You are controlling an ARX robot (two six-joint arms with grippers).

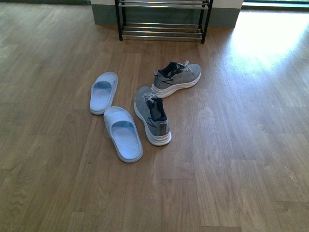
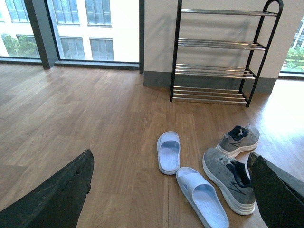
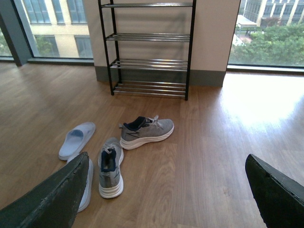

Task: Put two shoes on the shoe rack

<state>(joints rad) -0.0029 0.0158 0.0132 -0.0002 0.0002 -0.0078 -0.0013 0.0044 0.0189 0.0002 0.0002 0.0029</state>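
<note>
PAIR AWAITS THE RACK: Left gripper (image 2: 170, 156) and right gripper (image 3: 166, 158) hang wide open, holding nothing, above the floor (image 1: 251, 159). Just ahead lie the near sneaker (image 1: 152, 116) and, beyond it, the far sneaker (image 1: 176, 79), perhaps touching toe to heel, both well short of the rack (image 1: 161, 21) against the wall (image 3: 213, 38) farther on. The near slide (image 1: 124, 133) and far slide (image 1: 104, 92) lie left of the sneakers.

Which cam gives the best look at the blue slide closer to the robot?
Front view: the nearer slide lies whole and unobstructed, footbed up, beside a grey sneaker. Left wrist view shows it too, but its end runs to the picture's edge. Right wrist view shows only a sliver behind a claw finger.
</note>
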